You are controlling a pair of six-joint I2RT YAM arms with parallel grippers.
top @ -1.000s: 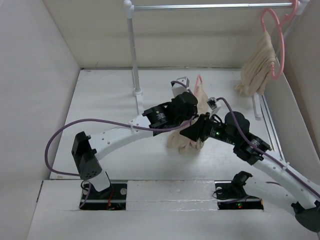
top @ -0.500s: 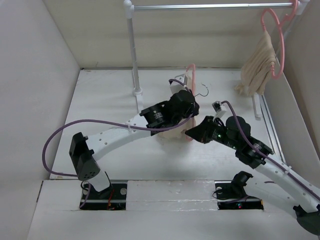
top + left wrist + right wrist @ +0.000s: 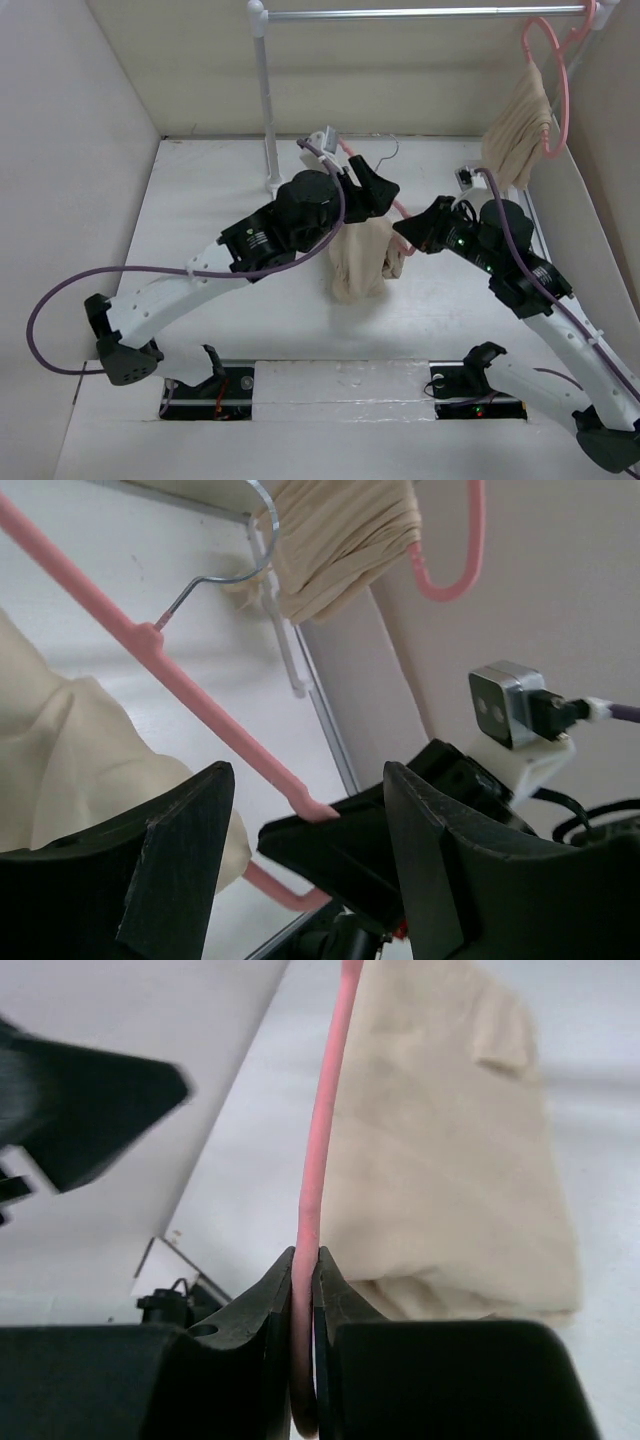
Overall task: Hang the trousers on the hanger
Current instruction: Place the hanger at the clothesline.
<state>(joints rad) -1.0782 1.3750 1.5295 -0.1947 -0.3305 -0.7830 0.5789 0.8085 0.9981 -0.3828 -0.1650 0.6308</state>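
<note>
The left arm (image 3: 190, 285) and right arm (image 3: 574, 350) are showing white links, black joints, black fingers (image 3: 180, 860), and are trailing purple cables (image 3: 35, 322).

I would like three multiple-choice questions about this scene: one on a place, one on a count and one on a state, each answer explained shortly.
1. Where is the bunched beige garment?
A. Hanging at the far right end of the rail.
B. Lying by the left arm's base.
C. Folded flat in the middle of the table.

2. How many pink hangers does the top view show?
A. One.
B. Two.
C. Three.

3. How is the right gripper?
A. Wide open, away from everything.
B. Shut on the hanger that the trousers hang from.
C. Shut on the trousers' cloth.

Answers:
1 A: it hangs on the hanger on the rail.
2 B: one is on the rail and one is between the arms.
3 B: the right wrist view shows both jaws pressed on the pink rod.
</note>
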